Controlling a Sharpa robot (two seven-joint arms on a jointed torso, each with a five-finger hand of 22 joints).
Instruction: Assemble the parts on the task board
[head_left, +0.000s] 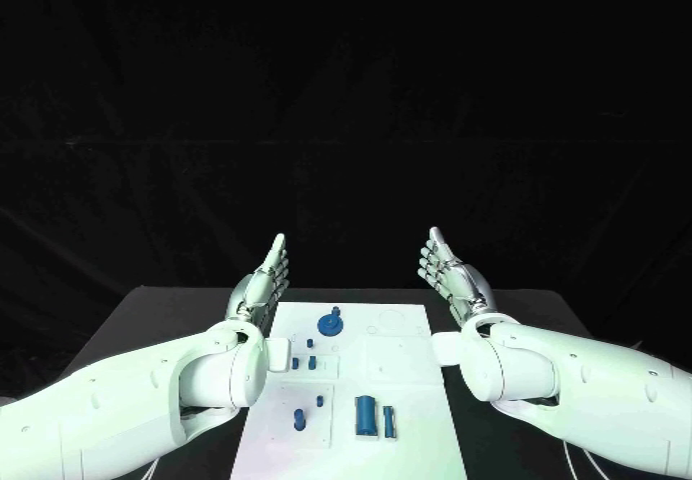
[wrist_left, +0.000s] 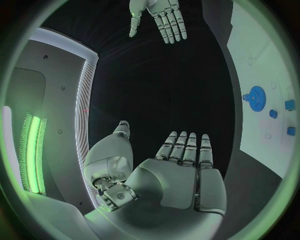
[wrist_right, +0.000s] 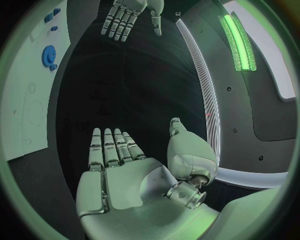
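While both are raised and empty, we see the left hand (head_left: 260, 285) and right hand (head_left: 454, 280) flanking the task board (head_left: 404, 360) on the black tabletop (head_left: 159, 310)

Robot test lab: black draped table (head_left: 159, 300), white task board (head_left: 404, 440).

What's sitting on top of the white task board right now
On the task board lie small blue parts: a gear at the far end, a cylinder near the front, small pegs between. The left arm covers the board's left edge.
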